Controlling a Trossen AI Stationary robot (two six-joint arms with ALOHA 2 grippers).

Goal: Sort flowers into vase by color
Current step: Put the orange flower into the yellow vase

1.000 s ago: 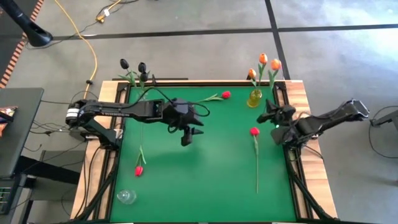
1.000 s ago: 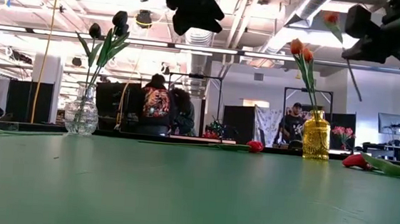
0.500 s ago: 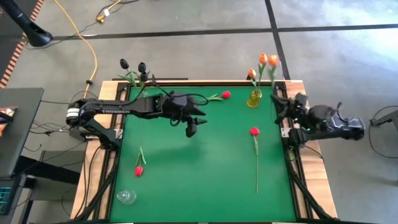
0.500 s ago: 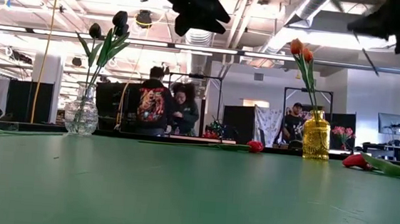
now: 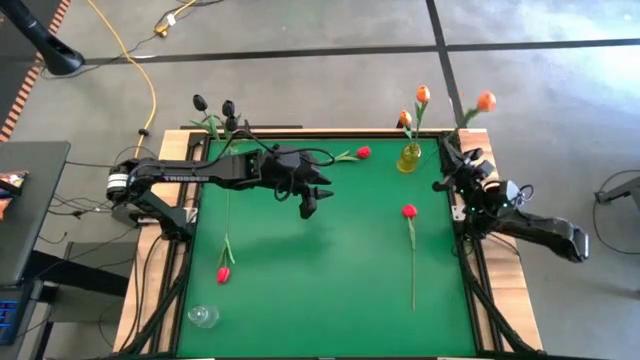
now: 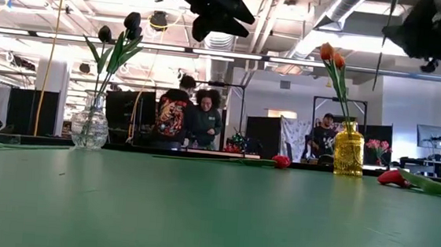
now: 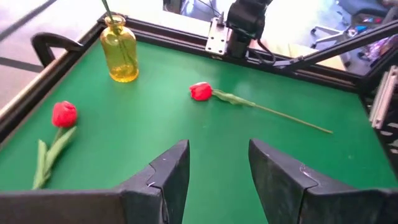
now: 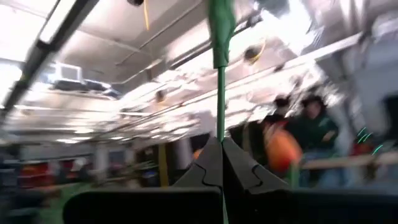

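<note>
Tulips, artificial, sorted in part by colour on a green surface (image 5: 330, 260).

Right hand (image 5: 468, 158): clamped tight on the stem of an orange tulip (image 5: 485, 100), near the surface's right rear edge, just beside the yellow vase (image 5: 409, 157). The wrist view shows the thin green stem (image 8: 220, 81) rising straight from between the shut fingers. A second ago this arm was over the right edge with the flower nearer the vase; it has since swung and turned the bloom up and outward, so the head now hangs beyond the rear edge. Judged: the flower is being lined up stem-down for that vase, which already holds two orange tulips (image 5: 421, 95).

Left hand (image 5: 309, 196): fingers parted, holding nothing, poised above the surface's middle rear. It has drifted back toward the rear from its place a second ago. Ahead of it lies a red tulip (image 7: 201, 91), and another red tulip (image 7: 64, 114) lies off to one side; judged, one of these is its next pick.

Clear vase (image 6: 89, 125), left rear corner: two black tulips (image 6: 131, 20) standing in it.

Loose stock: third red tulip (image 5: 223, 273) at the left edge. Small clear glass (image 5: 203, 316) at the near left corner, empty; judged, meant for the reds.
</note>
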